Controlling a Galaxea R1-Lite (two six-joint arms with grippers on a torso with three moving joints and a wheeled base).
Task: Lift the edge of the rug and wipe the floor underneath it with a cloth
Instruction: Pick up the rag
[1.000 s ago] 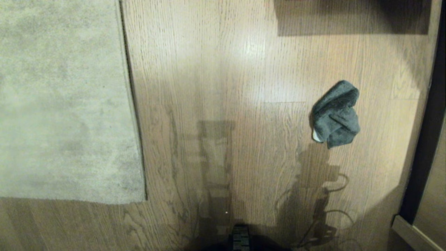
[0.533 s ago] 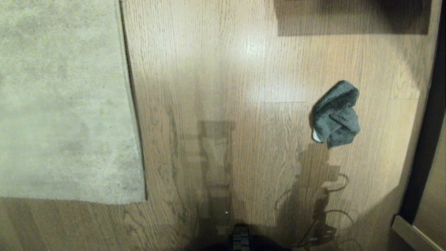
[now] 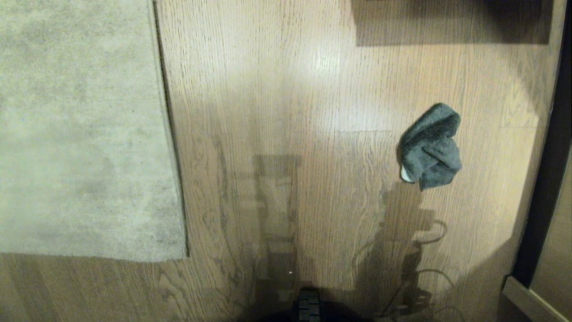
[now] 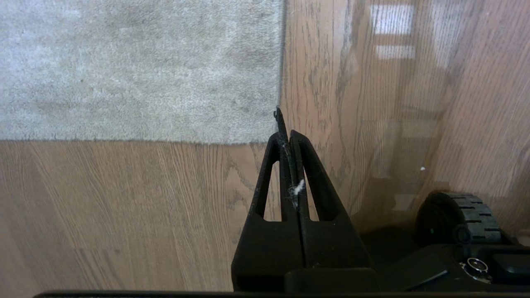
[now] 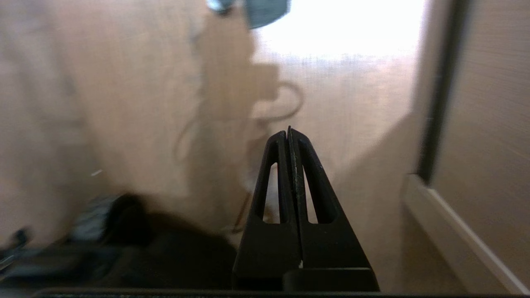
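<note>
Closest to me, at the near edge of the head view, I see the dark top of my base [image 3: 309, 308] and the shadow of my arms and cables [image 3: 402, 250] lying across the floor [image 3: 286, 89]. Neither arm shows in that view.

From the left wrist view, my left gripper [image 4: 285, 134] hangs above the planks with its two black fingers pressed flat together and nothing between them; a small speck of white fluff [image 4: 297, 188] clings to the seam. One of my black wheels [image 4: 453, 217] sits on the floor beside it. Just beyond the fingertips is the rug corner [image 4: 269, 136], lying flat.

From the right wrist view, my right gripper [image 5: 288, 133] is likewise pressed together and empty, over bare planks. A pale baseboard [image 5: 451, 236] and a dark vertical strip [image 5: 439, 103] run along the right side.

Moving farther out in the head view, the rug edge [image 3: 172, 156] runs straight from the near-left corner away toward the far left, flat on the floor. The cloth [image 3: 430, 146] lies crumpled on the planks at mid-distance on the right, well apart from the rug, with its small white tag [image 3: 405, 175] on its near-left side. It also shows at the far end of the right wrist view, well beyond the fingertips.

At the far right a dark rectangular shadow [image 3: 451, 22] falls over the planks.
</note>
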